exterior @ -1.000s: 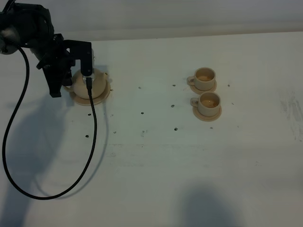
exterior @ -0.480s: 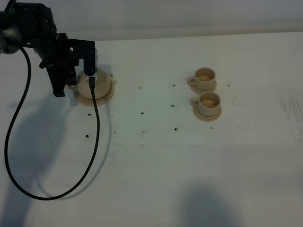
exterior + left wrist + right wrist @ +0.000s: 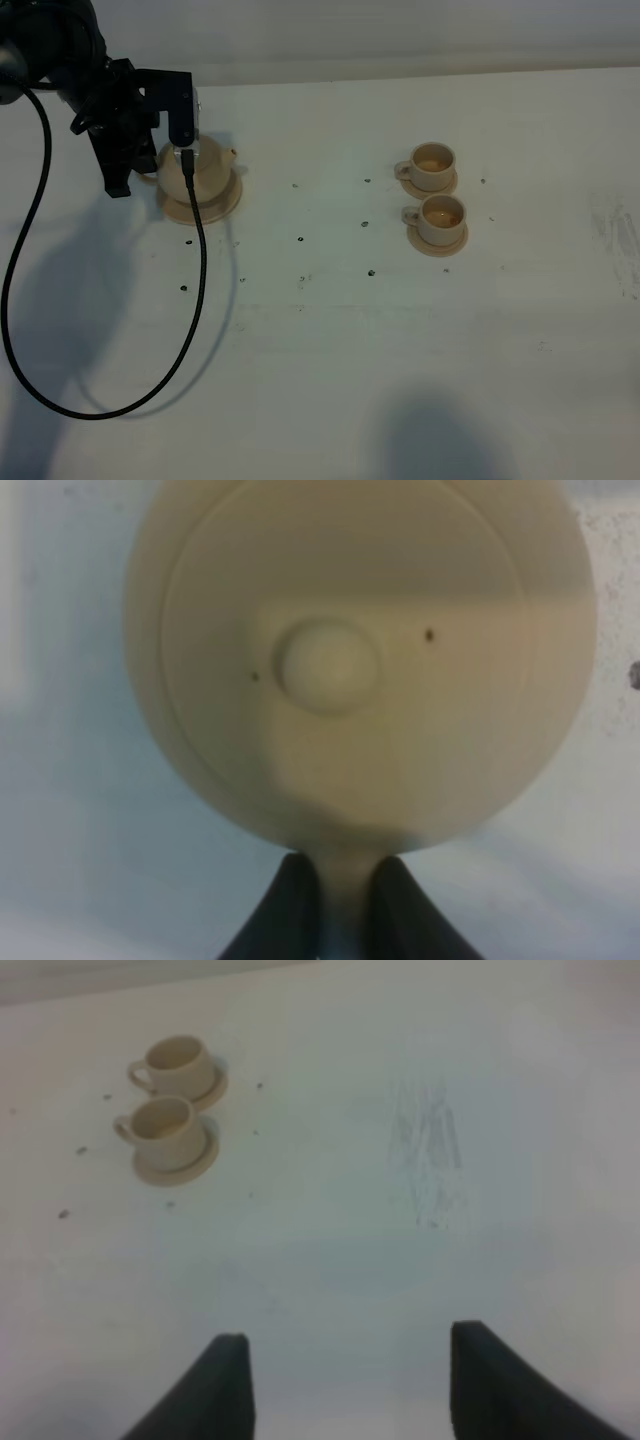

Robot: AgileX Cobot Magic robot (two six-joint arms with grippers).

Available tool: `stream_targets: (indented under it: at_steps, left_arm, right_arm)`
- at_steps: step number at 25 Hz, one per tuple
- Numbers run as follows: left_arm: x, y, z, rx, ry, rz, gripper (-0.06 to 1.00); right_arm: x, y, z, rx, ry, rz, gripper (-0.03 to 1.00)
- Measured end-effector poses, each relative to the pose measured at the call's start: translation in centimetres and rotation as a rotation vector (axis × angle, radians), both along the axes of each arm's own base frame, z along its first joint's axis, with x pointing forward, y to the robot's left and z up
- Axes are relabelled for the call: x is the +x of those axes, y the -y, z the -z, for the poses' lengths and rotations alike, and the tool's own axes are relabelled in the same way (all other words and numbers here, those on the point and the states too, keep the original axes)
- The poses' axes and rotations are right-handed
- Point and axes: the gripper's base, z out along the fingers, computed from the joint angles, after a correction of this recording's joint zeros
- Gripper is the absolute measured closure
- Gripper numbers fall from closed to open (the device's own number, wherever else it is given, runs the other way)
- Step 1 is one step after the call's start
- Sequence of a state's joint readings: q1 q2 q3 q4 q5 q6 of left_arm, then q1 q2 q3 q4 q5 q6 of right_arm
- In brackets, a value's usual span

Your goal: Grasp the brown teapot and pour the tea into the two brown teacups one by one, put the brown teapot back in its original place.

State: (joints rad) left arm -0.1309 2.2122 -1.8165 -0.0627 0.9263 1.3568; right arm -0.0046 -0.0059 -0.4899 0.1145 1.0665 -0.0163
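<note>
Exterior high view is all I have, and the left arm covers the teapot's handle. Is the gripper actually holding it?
Observer: Yes. The left wrist view shows the left gripper closed on the handle of the brown teapot.
Operator: Is the lid on?
Observer: Yes, the lid is seated on the pot, with its knob in the middle.
Operator: I can't see the right gripper at all.
Observer: The right gripper is open and empty above the bare table, with the two brown teacups in its view.

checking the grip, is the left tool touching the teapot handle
Touching. The left wrist view shows both fingers of the left tool pressed flush against the handle of the brown teapot, with no gap on either side.
</note>
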Motion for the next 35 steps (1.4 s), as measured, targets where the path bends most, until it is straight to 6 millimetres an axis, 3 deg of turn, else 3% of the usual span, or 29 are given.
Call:
stream_targets:
  at_steps: [4, 8, 15, 24, 27, 35]
  left_arm:
    - [-0.1, 0.1, -0.5, -0.029, 0.003, -0.010, 0.83]
    - [-0.5, 1.8, -1.8, -0.066, 0.028, 0.012, 0.83]
    - [-2.1, 8.0, -3.4, -0.086, 0.093, 0.145, 0.83]
    - [-5.0, 16.1, -3.7, -0.106, 0.146, 0.221, 0.83]
    - [-5.9, 17.7, -3.7, -0.070, 0.166, 0.205, 0.83]
    - [-6.8, 19.3, -3.9, 0.034, 0.237, 0.154, 0.83]
  right_arm:
    - [0.0, 0.0, 0.0, 0.000, 0.000, 0.000, 0.50]
    - [0.0, 0.0, 0.0, 0.000, 0.000, 0.000, 0.50]
    - [0.0, 0.0, 0.0, 0.000, 0.000, 0.000, 0.50]
    - [0.0, 0.0, 0.0, 0.000, 0.000, 0.000, 0.50]
    - [0.0, 0.0, 0.0, 0.000, 0.000, 0.000, 0.50]
    - [0.0, 0.0, 0.0, 0.000, 0.000, 0.000, 0.50]
